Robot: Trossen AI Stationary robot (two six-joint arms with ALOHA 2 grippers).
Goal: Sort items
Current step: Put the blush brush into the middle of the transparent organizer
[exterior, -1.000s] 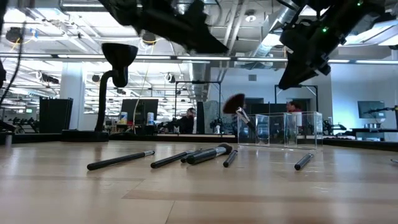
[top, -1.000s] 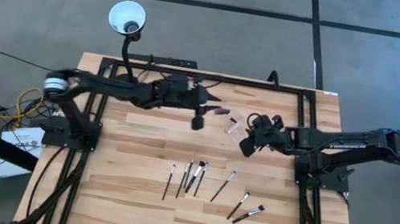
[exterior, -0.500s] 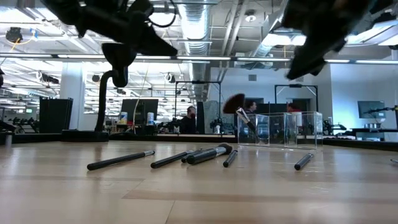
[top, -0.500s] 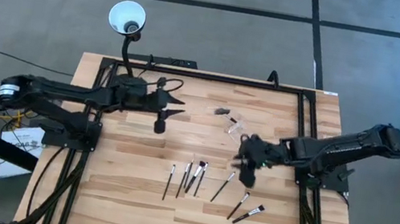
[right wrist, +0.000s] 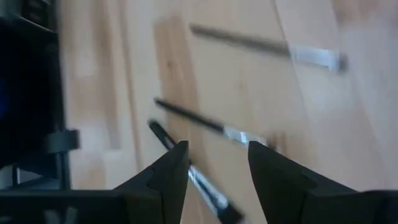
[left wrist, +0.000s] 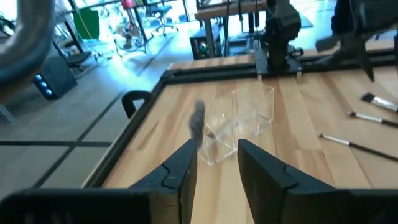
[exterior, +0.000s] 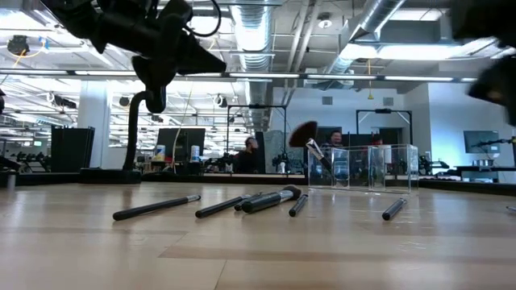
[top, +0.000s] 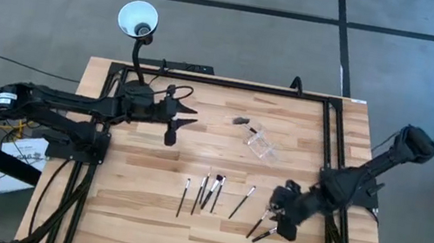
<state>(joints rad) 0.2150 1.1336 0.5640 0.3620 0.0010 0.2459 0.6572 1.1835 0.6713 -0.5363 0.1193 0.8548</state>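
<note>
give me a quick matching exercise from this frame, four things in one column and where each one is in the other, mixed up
Things:
1. right end effector
2. left end effector
3. clear holder
4. lamp

Places:
A. at the table's far left corner, white shade facing up
B. low over the two brushes at the near right
C. far half of the table, right of centre
D. over the far left part of the table, open, nothing in it

Pairs: 1-B, 2-D, 3-C, 4-A
</note>
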